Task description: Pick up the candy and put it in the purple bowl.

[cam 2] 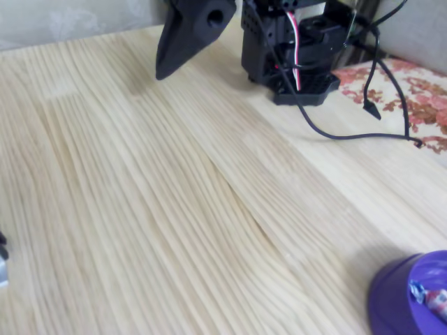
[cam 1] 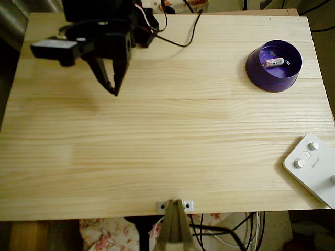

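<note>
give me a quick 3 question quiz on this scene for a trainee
1. True or false: the candy lies inside the purple bowl.
2. In the overhead view, where is the pincer? A) over the bowl B) upper left, far from the bowl C) on the white box
3. Fill in: the pincer holds ____.

Key: 1 true. 2 B. 3 nothing; its fingers are nearly together, tips pointing down over the bare table.

Warm, dim, even light. Overhead view soft, corners dark, faint shadow on table under arm. Fixed view blurry, grainy, near edge smeared.
</note>
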Motion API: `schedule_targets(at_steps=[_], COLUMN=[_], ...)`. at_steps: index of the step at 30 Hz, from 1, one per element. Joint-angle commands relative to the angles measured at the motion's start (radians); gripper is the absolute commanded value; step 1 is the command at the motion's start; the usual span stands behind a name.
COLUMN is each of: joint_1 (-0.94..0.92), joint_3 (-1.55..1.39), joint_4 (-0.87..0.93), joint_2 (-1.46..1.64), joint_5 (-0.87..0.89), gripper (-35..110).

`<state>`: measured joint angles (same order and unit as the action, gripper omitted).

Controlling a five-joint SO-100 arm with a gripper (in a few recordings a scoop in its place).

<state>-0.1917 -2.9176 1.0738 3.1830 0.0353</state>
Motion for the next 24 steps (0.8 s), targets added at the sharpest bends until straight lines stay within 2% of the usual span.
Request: schedule_targets(at_steps=[1, 24], joint_1=[-0.018, -0.038], joint_3=[-0.031, -0.084], joint_4=[0.025, 0.017], joint_2=[0.117, 0.117], joint_5=[0.017, 0.061], gripper=[-1, 3])
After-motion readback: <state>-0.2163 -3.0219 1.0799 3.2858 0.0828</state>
